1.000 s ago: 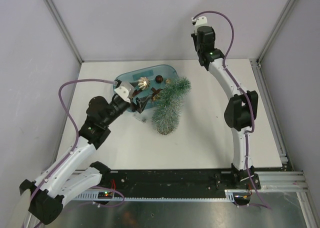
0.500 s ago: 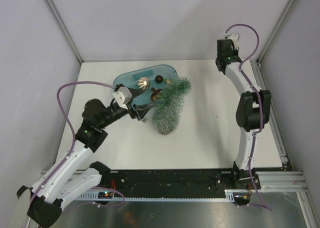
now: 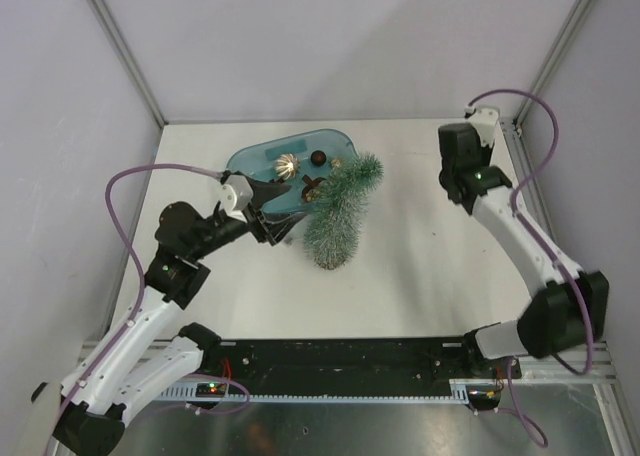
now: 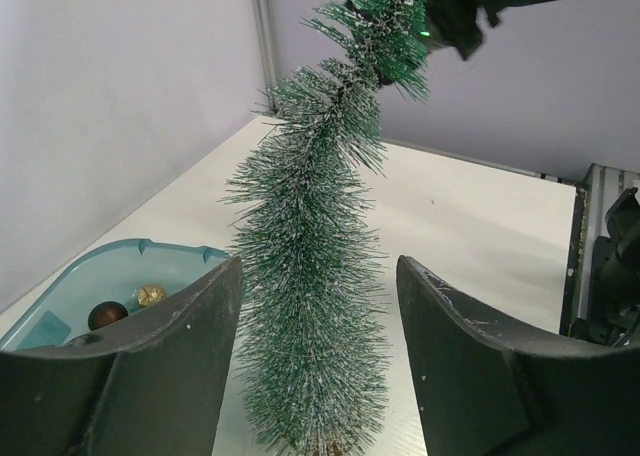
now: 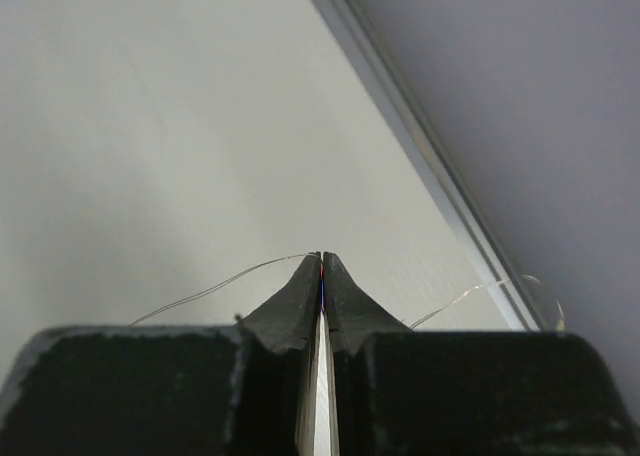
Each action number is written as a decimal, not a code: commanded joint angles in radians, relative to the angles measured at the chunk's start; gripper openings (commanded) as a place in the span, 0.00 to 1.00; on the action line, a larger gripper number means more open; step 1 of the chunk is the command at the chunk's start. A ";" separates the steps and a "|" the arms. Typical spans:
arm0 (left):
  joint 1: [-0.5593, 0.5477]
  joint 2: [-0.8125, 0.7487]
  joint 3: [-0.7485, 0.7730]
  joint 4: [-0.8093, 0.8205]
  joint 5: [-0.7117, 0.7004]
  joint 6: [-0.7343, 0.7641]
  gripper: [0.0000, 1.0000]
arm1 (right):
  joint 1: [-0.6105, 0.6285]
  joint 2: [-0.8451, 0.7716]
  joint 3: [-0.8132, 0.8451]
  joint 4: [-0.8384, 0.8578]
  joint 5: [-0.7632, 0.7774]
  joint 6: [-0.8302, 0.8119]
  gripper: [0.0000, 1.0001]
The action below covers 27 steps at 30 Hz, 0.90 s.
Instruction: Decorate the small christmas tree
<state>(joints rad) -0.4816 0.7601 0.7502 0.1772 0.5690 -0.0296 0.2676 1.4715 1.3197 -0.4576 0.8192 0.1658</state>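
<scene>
**White counter (image 3: pixel 420 266) inside lilac-grey walls (image 3: pixel 330 46): tree standing, one pincer open, one closed**

Item 1. The small christmas tree (image 3: pixel 338 216) stands near the middle of the counter, just beside the right end of the blue tub (image 3: pixel 250 162). Its top bends to one side.

Item 2. The left pincer (image 3: pixel 287 228) sits high at the tree's side. Its jaws are wide apart, and the wrist view shows the lower needles between them. Contact cannot be confirmed.

Item 3. The right pincer (image 5: pixel 321 261) is well apart, near the counter's right edge. Its jaws are pressed together with a thin strand (image 5: pixel 215 288) caught at the tips.

Item 4. The tub holds a silver ornament (image 3: pixel 287 163) and a dark ball (image 3: pixel 318 158).
</scene>
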 commanded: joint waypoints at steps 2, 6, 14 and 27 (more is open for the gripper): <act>0.009 -0.027 0.012 0.021 0.028 -0.045 0.67 | 0.174 -0.286 -0.183 -0.103 0.052 0.108 0.10; 0.009 -0.035 0.014 0.021 0.069 -0.070 0.65 | 0.345 -0.398 -0.248 -0.272 0.089 0.221 0.13; -0.007 -0.036 0.017 0.022 0.286 -0.178 0.61 | 0.576 -0.438 -0.318 -0.573 0.046 0.554 0.12; -0.028 -0.029 -0.014 0.047 0.242 -0.167 0.58 | 1.130 -0.419 -0.315 -0.537 -0.078 0.731 0.12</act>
<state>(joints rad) -0.5076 0.7345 0.7475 0.1852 0.8227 -0.1844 1.2732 1.0428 0.9802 -1.0538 0.7563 0.8364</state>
